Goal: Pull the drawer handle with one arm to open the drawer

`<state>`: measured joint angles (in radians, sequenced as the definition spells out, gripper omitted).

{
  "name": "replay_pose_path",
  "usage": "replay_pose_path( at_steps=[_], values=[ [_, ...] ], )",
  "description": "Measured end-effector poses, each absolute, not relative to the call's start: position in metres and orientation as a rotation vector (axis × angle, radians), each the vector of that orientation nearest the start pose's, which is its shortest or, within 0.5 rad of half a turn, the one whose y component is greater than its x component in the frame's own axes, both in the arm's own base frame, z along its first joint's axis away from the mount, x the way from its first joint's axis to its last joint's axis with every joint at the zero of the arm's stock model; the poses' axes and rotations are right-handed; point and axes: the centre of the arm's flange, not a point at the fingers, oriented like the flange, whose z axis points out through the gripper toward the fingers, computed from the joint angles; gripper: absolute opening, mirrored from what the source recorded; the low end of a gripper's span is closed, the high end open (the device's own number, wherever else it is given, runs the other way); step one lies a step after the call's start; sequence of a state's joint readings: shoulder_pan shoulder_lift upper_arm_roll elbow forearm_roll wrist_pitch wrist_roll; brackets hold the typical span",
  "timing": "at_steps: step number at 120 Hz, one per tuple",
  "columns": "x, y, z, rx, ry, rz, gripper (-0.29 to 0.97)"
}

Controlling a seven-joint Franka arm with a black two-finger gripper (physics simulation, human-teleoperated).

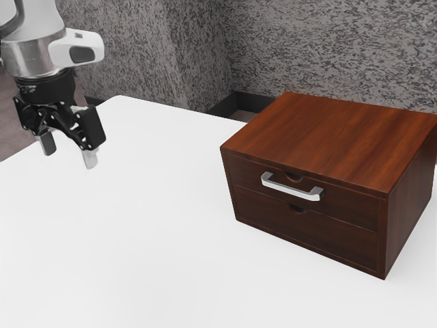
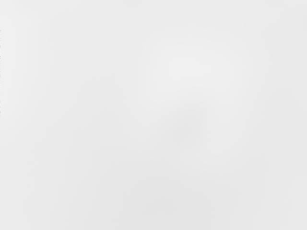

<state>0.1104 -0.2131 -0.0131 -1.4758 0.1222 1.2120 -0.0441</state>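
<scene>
A dark wooden cabinet [image 1: 334, 137] with two drawers stands on the white table [image 1: 136, 239] at the exterior view's right. The upper drawer [image 1: 307, 188] carries a silver bar handle [image 1: 291, 186] on its front, and its face lies flush with the cabinet. My gripper [image 1: 68, 152] hangs at the exterior view's far left, well above the table and far from the handle. Its two fingers point down and stand apart with nothing between them. In the wrist view I look down on plain white tabletop [image 2: 153, 115].
The lower drawer [image 1: 307, 229] has a small notch and no bar handle. A dark opening [image 1: 235, 106] lies behind the table against the speckled grey wall. Bare white tabletop stretches between my gripper and the cabinet.
</scene>
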Motion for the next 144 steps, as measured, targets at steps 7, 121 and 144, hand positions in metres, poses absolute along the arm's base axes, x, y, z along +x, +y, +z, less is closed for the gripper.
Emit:
replay_pose_path(
  at_steps=[7,121,144],
  values=[
    [0.437,0.057,0.746,-3.010,-0.276,0.036,0.68],
    [0.481,-0.015,0.662,-2.845,1.017,-0.191,0.68],
    [0.489,-0.053,0.633,-2.677,1.393,-0.257,0.68]
  ],
)
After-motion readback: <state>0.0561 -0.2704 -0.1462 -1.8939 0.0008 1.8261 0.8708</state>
